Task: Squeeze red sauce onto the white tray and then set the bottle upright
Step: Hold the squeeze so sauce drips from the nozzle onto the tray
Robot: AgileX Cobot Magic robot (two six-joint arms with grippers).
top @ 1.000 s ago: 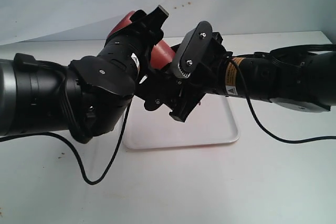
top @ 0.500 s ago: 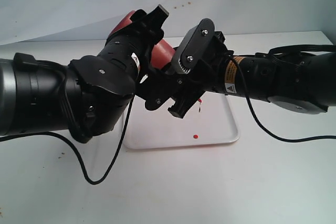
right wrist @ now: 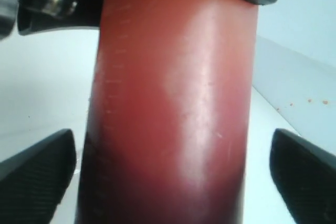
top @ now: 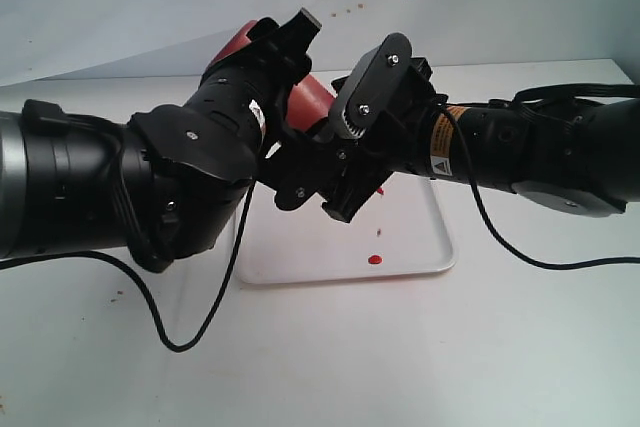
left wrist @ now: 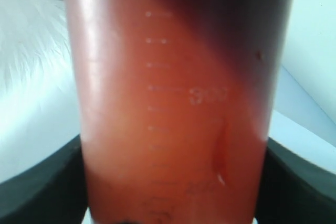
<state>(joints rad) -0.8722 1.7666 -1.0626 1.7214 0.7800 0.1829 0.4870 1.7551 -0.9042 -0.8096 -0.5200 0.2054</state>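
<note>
- The left gripper is squeezing the bottle. Its dark fingers are pressing on both sides of the red bottle, with no gap showing.
- The right gripper is standing wide open around the same bottle. Its two fingers are staying off the sides, and white is showing in the gap on each side (so it is not touching there).
- In the exterior view the bottle is being held up in the air, tilted, above the white tray.
- The white tray is lying flat on the table, under the two grippers.
- A small round blob of red sauce is sitting on the tray near its front rim.
- Most of the bottle is hiding behind the black arms in the exterior view. Only two red bits are peeking out.
- The nozzle is hiding too, so I cannot tell where it is pointing.
- In both wrist views the bottle is filling the middle, and its top and bottom are being cut off.
- The left part of the tray is hiding behind the left arm.
- The raised marks on the bottle in the left wrist view are looking blurry, and I cannot read them well.
- A black cable is drooping from the left arm onto the table.
</note>
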